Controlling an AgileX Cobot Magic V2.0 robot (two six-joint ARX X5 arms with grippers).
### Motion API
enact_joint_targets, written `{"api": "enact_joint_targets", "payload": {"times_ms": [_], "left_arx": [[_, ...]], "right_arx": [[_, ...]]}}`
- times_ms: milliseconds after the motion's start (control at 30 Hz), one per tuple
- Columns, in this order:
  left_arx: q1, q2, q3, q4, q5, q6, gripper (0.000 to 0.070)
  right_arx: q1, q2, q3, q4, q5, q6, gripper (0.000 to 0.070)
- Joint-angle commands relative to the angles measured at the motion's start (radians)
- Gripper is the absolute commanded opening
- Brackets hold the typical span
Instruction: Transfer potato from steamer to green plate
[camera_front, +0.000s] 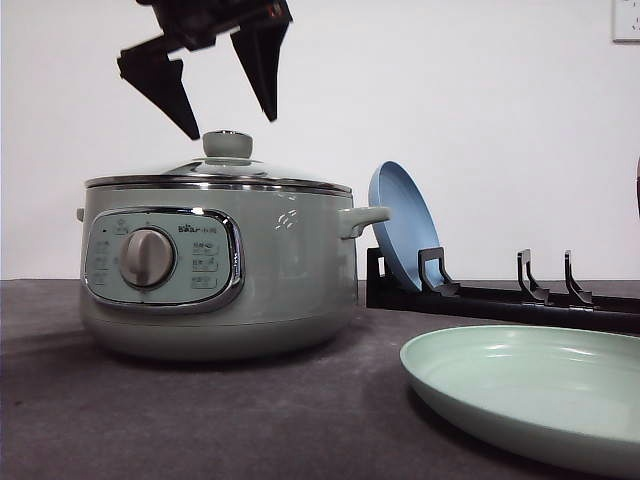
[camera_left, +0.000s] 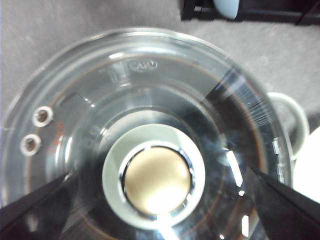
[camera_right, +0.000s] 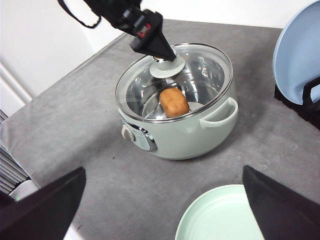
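The sage-green steamer (camera_front: 220, 270) stands on the table's left side with its glass lid (camera_right: 200, 70) on. Through the glass, the orange-brown potato (camera_right: 174, 102) lies inside. My left gripper (camera_front: 230, 120) hangs open just above the lid's green knob (camera_front: 228, 143), one finger on each side. The left wrist view looks straight down on the knob (camera_left: 155, 177), which is centred between the fingers (camera_left: 30, 210). The pale green plate (camera_front: 530, 395) lies empty at the front right. My right gripper (camera_right: 164, 169) is open and empty, high above the table near the plate (camera_right: 225, 215).
Behind the steamer's right handle, a blue plate (camera_front: 400, 222) leans upright in a black dish rack (camera_front: 500, 295). The rack runs along the back right. Grey table surface (camera_right: 100, 130) surrounds the steamer, and the table's edge is at the left.
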Motion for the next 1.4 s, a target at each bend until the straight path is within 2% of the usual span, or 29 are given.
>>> {"api": "enact_joint_targets", "payload": {"times_ms": [0,167,233,400,567,833,933,1033,1167,1367], "left_arx": [[-0.005,0.031,0.031,0.011,-0.005,0.01,0.07],[-0.005,0.039,0.031,0.018,-0.005,0.012,0.07],[-0.005,0.039,0.031,0.014,-0.005,0.012,0.0664],[-0.004,0.04,0.031,0.005,-0.005,0.013,0.0659],[-0.004,0.04,0.031,0.01,-0.005,0.013,0.0557],[-0.004,0.052,0.031,0.003,-0.005,0.012,0.0548],[-0.004,0.057,0.031,0.004,-0.005,0.012,0.0501],[-0.004,0.058,0.031,0.002,-0.005,0.012,0.05],[-0.004,0.058,0.031,-0.004,-0.005,0.013,0.0351],[-0.004,0.058,0.031,-0.008,-0.005,0.016,0.0178]], "right_arx": [[0.005,0.005,0.017,0.006,0.0,-0.008,0.0622],[0.005,0.005,0.017,0.004,0.0,-0.007,0.0622],[0.005,0.005,0.017,0.001,0.0,-0.007,0.0622],[0.005,0.005,0.017,-0.001,0.0,-0.007,0.0622],[0.005,0.005,0.017,-0.001,0.0,-0.007,0.0622],[0.005,0.005,0.017,-0.005,0.0,-0.007,0.0622],[0.005,0.005,0.017,-0.009,0.0,-0.006,0.0622],[0.005,0.005,0.017,-0.013,0.0,-0.004,0.0622],[0.005,0.005,0.017,-0.012,0.0,-0.004,0.0622],[0.005,0.005,0.017,-0.012,0.001,-0.005,0.0622]]}}
